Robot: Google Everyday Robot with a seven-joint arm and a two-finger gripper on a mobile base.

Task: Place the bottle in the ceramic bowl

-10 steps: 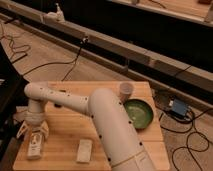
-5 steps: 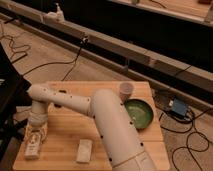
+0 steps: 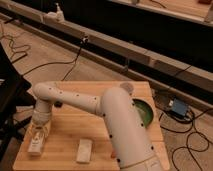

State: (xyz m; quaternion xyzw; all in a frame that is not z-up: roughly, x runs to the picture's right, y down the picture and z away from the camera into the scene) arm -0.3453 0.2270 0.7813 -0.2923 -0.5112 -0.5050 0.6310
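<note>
Bottle (image 3: 35, 145) on table (image 3: 75, 129) between closed jaws, well apart from bowl (image 3: 145, 113).

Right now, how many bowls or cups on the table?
2. The ceramic bowl at the right, partly behind the arm; a small cup just beyond it. The gripper is shut on the bottle at front left. The arm may hide more.

Table (image 3: 75, 122): pale wood, matt. Arm (image 3: 120, 120): smooth off-white shell, slight sheen. Gripper (image 3: 38, 134) at front-left, clamped on the white plastic bottle (image 3: 35, 146). Ceramic bowl (image 3: 145, 113): glossy green glaze.
</note>
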